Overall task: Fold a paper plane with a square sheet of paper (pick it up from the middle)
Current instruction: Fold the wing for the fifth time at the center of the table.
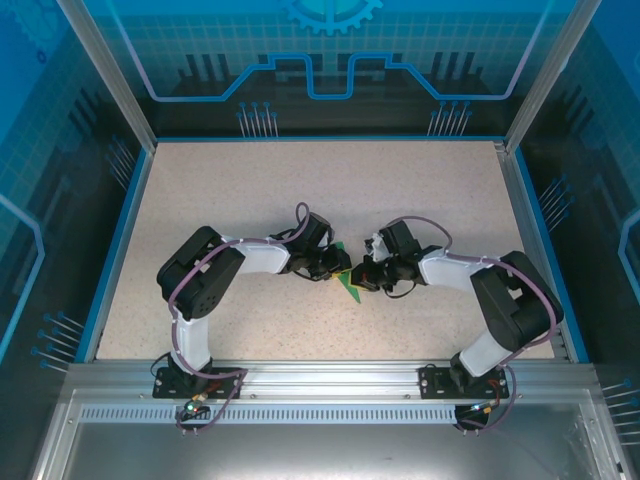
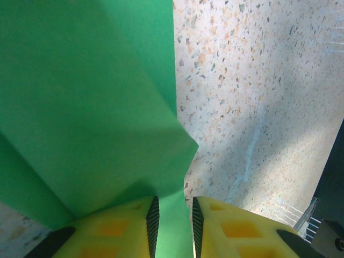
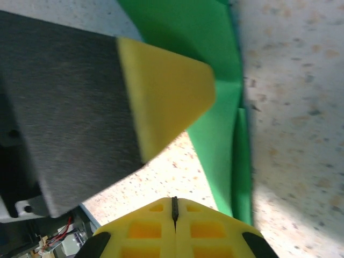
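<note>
The green paper (image 1: 349, 287), folded into a narrow creased shape, lies on the speckled table between my two arms. In the left wrist view its layered flaps (image 2: 86, 107) cover the left half. My left gripper (image 2: 173, 215) stands narrowly open, a strip of the green paper showing in the gap between its pads. From above, that gripper (image 1: 335, 268) sits at the paper's left side. My right gripper (image 3: 174, 207) is shut with nothing between its pads, just right of the paper as seen from above. A yellow fingertip (image 3: 161, 91) of the left gripper hangs over the paper there.
The speckled table (image 1: 250, 200) is bordered by a blue rim and metal frame posts (image 1: 110, 80). The aluminium rail (image 1: 320, 375) with both arm bases runs along the near edge. Open tabletop lies behind and beside the arms.
</note>
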{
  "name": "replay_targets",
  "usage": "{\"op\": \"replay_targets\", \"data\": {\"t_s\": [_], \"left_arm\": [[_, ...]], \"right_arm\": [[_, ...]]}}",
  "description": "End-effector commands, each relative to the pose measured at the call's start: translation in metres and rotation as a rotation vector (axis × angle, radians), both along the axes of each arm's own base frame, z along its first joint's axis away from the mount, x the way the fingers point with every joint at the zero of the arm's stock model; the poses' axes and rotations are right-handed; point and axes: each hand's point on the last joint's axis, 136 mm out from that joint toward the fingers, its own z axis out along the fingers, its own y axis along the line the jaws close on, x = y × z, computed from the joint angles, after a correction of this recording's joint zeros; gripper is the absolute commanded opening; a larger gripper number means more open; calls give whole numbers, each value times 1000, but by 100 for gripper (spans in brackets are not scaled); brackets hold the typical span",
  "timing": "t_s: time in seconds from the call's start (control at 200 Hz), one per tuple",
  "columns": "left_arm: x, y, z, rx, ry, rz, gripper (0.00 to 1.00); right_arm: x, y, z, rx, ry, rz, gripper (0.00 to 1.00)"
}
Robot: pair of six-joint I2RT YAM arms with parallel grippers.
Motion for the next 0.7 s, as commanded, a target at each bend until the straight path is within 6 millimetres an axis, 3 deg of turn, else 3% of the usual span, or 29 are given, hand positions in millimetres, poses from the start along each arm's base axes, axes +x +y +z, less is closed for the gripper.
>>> {"op": "replay_targets", "data": {"t_s": [0.0, 0.21, 0.39, 0.49, 0.695], "left_arm": [[-20, 21, -40, 128, 106, 6, 28], [-20, 21, -38, 125, 104, 5, 28], [-20, 22, -39, 129, 104, 5, 28], [-21, 23, -40, 133, 107, 6, 28], [-22, 24, -41, 136, 108, 6, 28]], "right_arm": [[0, 15, 3, 40, 13, 8, 0], [5, 9, -29, -35, 46, -46, 0], [-12, -7, -55, -96, 115, -42, 0], [-19, -12, -57, -118, 140, -34, 0], [-29, -11, -39, -85, 112, 18, 1]]}}
